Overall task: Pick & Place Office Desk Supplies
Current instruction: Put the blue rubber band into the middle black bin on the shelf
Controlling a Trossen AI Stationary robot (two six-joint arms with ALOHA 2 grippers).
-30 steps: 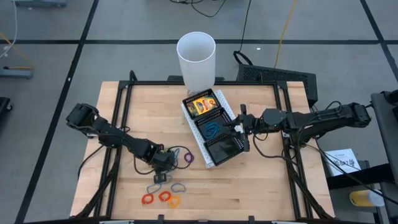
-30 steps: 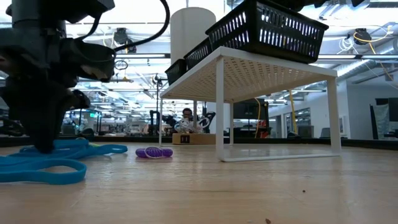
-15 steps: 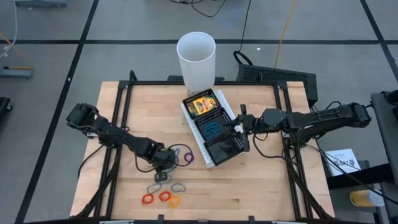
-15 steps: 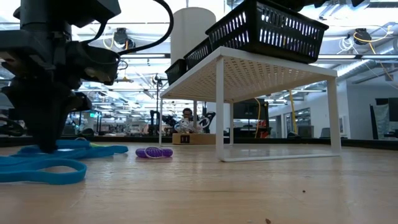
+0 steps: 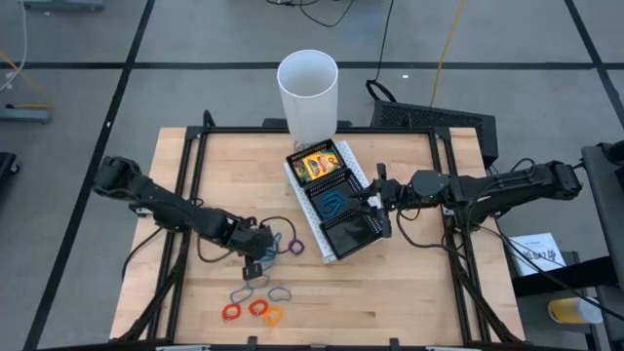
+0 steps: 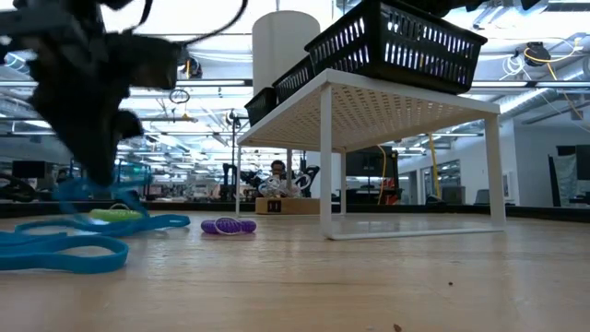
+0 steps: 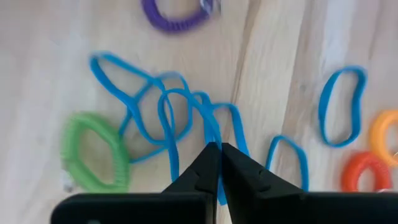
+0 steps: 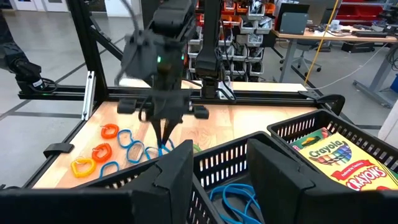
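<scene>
Clearly the left gripper (image 7: 219, 163) has its fingers pinched on a blue rubber-band loop (image 7: 186, 118) above the wooden table (image 5: 409, 273), presumably to carry it to the black mesh tray (image 5: 334, 200), where blue bands and a crayon box (image 5: 316, 165) already lie; the right gripper (image 5: 375, 200) rests at the tray's edge, fingers seemingly spread; orange loops (image 5: 255, 310) wait nearby; a workshop shows behind

A robotics lab or workshop: a pale wooden butcher-block table (image 5: 390, 283) in a black metal frame (image 8: 81, 74), grey tiled floor (image 5: 78, 97), workbenches beyond (image 8: 323, 37).
</scene>
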